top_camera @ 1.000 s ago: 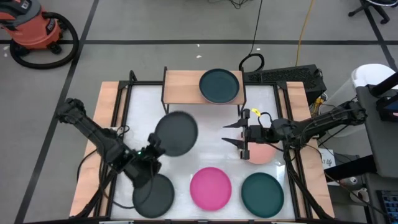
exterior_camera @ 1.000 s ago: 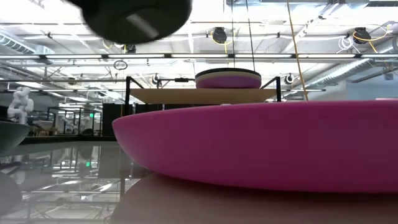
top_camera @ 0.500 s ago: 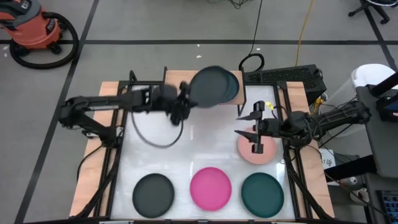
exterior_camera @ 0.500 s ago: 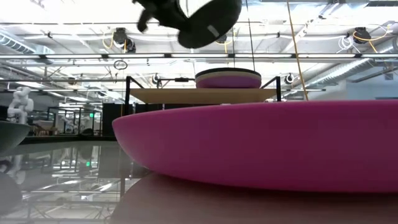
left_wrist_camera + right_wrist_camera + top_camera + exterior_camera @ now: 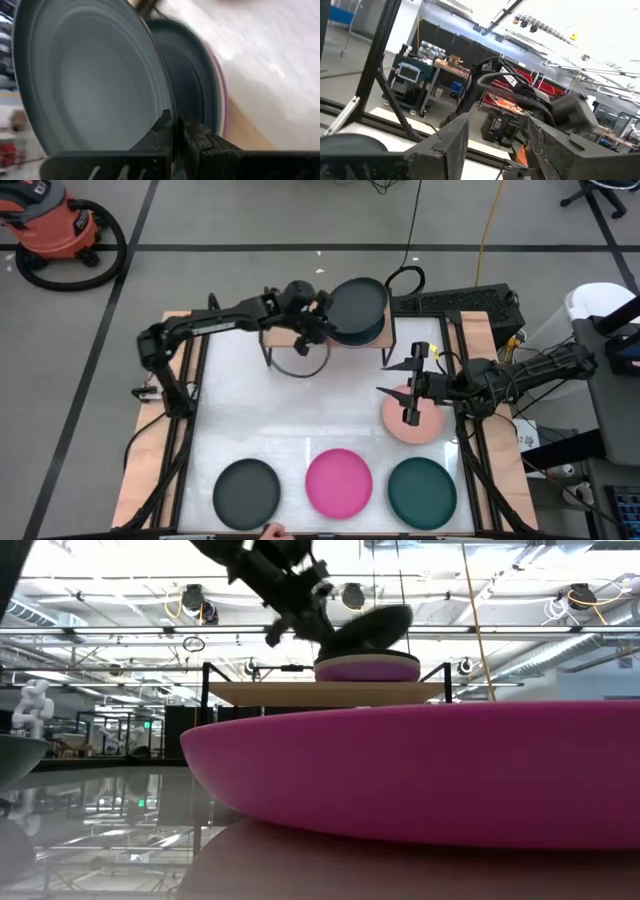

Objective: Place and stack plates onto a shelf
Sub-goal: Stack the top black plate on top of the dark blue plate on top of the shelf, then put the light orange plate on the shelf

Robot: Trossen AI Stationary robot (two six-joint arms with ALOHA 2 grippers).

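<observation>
The left gripper [image 5: 322, 326] is reaching over the far side of the table [image 5: 300, 420], its jaws clamped on the rim of a dark grey plate [image 5: 357, 306]. It is holding that plate just above the stack of plates [image 5: 367, 669] that is sitting on the right half of the shelf [image 5: 325, 693]. In the low view the held plate is tilting, with its far-right edge higher, and whether its lower edge is touching the stack cannot be told. In the left wrist view the two fingers [image 5: 165, 131] are pinching the plate's edge between them, and the top plate of the stack is showing close behind, with a purple rim beneath it.

The right gripper [image 5: 408, 392] is hovering over the salmon-pink plate [image 5: 425, 423] lying on the right side of the table. Its fingers are standing apart, gripping nothing, as the right wrist view also shows.

Along the near edge of the table three plates are lying flat in a row: a black plate [image 5: 247, 492] on the left, a hot pink plate [image 5: 338, 480] in the middle, and a dark teal plate [image 5: 422, 492] on the right. They are sitting apart from one another.
</observation>
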